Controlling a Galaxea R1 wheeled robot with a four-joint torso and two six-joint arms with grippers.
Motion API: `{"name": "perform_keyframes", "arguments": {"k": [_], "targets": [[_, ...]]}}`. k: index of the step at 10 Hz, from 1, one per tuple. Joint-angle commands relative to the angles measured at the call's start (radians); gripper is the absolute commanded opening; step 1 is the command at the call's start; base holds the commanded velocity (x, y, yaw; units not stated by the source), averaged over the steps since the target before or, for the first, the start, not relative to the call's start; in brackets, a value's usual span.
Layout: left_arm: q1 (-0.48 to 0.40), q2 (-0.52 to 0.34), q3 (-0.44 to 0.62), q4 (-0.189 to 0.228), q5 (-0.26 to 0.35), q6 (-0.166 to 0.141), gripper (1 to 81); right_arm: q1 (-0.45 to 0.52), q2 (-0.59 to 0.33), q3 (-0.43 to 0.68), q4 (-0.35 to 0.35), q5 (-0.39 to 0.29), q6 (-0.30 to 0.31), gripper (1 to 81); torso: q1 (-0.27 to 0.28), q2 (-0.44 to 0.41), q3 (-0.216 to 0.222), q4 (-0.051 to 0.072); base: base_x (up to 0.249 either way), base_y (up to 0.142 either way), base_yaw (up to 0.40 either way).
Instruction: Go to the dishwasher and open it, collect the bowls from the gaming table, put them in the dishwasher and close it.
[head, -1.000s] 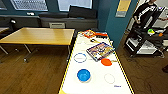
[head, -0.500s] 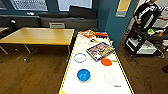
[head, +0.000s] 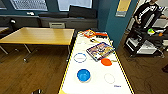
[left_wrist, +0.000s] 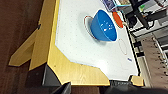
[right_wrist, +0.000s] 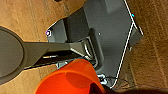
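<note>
- Right wrist view is largely blocked by an orange bowl (right_wrist: 68, 77), cut off at the frame edge, close against the right gripper; whether that gripper grips it I cannot tell.
- Left wrist view gives no clear sight of the left gripper's fingers.
- Head view: a bright blue bowl (head: 83, 75) stands on the white-topped gaming table (head: 97, 85); an orange-red paddle (head: 106, 61) lies beside a colourful game box (head: 100, 50).
- A person (head: 147, 12) stands behind a black cart (head: 146, 43).
</note>
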Motion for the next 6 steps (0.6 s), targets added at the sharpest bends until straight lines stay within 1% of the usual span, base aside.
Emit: {"name": "perform_keyframes", "arguments": {"k": [1, 2, 3, 4, 5, 6], "targets": [[-0.318, -0.005, -0.095, 0.010, 0.259, -0.330, 81.1, 0.012, -0.025, 0.011, -0.023, -0.061, -0.002, 1.0, 0.000, 0.000, 0.000, 0.000, 0.000, 0.000, 0.000], [-0.367, 0.014, -0.116, 0.012, 0.260, -0.374, 81.1, 0.020, -0.024, 0.014, -0.023, -0.073, 0.000, 1.0, 0.000, 0.000, 0.000, 0.000, 0.000, 0.000, 0.000], [-0.401, 0.041, -0.144, 0.009, 0.260, -0.399, 81.1, 0.023, -0.022, 0.017, -0.023, -0.078, 0.000, 1.0, 0.000, 0.000, 0.000, 0.000, 0.000, 0.000, 0.000], [-0.421, 0.073, -0.181, 0.010, 0.294, -0.445, 81.1, 0.023, -0.016, 0.014, -0.023, -0.078, 0.000, 1.0, 0.000, 0.000, 0.000, 0.000, 0.000, 0.000, 0.000], [-0.437, 0.110, -0.218, 0.018, 0.323, -0.482, 81.1, 0.026, -0.011, 0.011, -0.021, -0.079, 0.000, 1.0, 0.000, 0.000, 0.000, 0.000, 0.000, 0.000, 0.000], [-0.447, 0.142, -0.236, 0.023, 0.326, -0.483, 81.1, 0.028, -0.008, 0.011, -0.023, -0.079, 0.000, 1.0, 0.000, 0.000, 0.000, 0.000, 0.000, 0.000, 0.000]]}}
